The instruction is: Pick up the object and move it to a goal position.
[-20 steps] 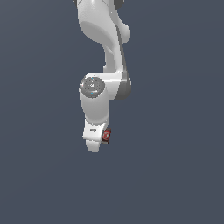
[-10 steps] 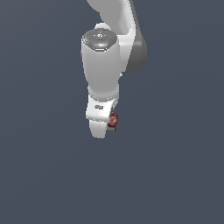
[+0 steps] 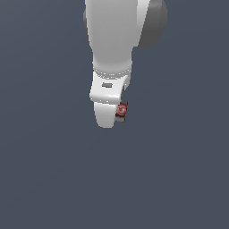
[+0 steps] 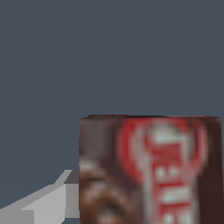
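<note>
in the exterior view i see my arm (image 3: 117, 31) coming down from the top edge, white with a grey joint housing on the exterior view's right, against a flat slate-grey background. the gripper (image 3: 117, 117) hangs at its lower end, its white body rounded at the bottom, and the object (image 3: 121, 111) sits tucked against that body on the exterior view's right side, a small dark-brown box with a red-and-white label facing the camera, far smaller than the gripper. from here i can't make out the fingers themselves, since the white housing covers them, so i can only say the box looks pinned at the gripper's tip with nothing visible under it. in the wrist view the object (image 4: 151, 170) fills much of the frame, very close to the lens, its brown face and blurred red-and-white label turned toward the camera, with one light grey finger (image 4: 46, 203) showing beside it and running right up to its edge. the other finger is hidden, so i read the jaws as closed onto the box, though the blur makes that less than certain.
</note>
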